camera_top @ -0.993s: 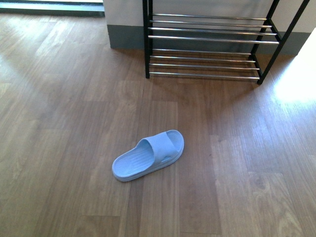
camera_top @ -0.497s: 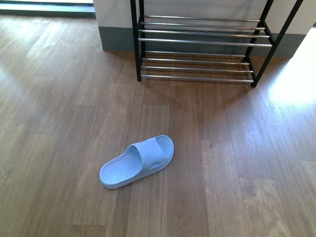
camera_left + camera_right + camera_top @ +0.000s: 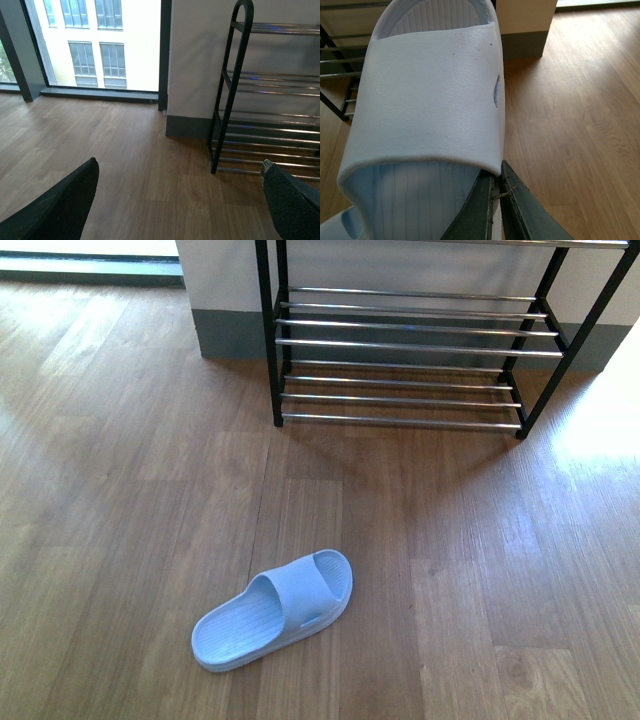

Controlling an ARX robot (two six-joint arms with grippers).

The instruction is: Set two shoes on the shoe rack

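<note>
Right claw (image 3: 498, 180) is pinched shut on the held slide (image 3: 425, 100), its two dark fingers meeting on the side rim just where the broad strap joins the sole, so the pale blue shoe hangs off the claw over the floor (image 3: 580, 125). Left claw (image 3: 179, 170) is spread wide and holds nothing. Beyond both claws stands the shoe rack (image 3: 400, 344), its chrome-rod shelves bare where they show; it is still well away from the right claw's load, across open floor. The second slide (image 3: 272, 610) lies sole-down on the floor, well apart from the rack and on the robot's side of it; neither claw shows in the front view, so how far it lies from either cannot be told. The slide looks to be moulded foam: probably light, springy and fairly smooth, not fragile. A rim pinch like this one may let it pivot or slip, so a firmer hold would likely close across the strap or on the thick sole wall beside it, and the same goes for the one on the floor. Against the earlier front pictures, the rack now sits lower and looks slightly larger, an upper shelf has come into sight, and the floor slide has slid down and to the left, which suggests the robot has moved closer.
</note>
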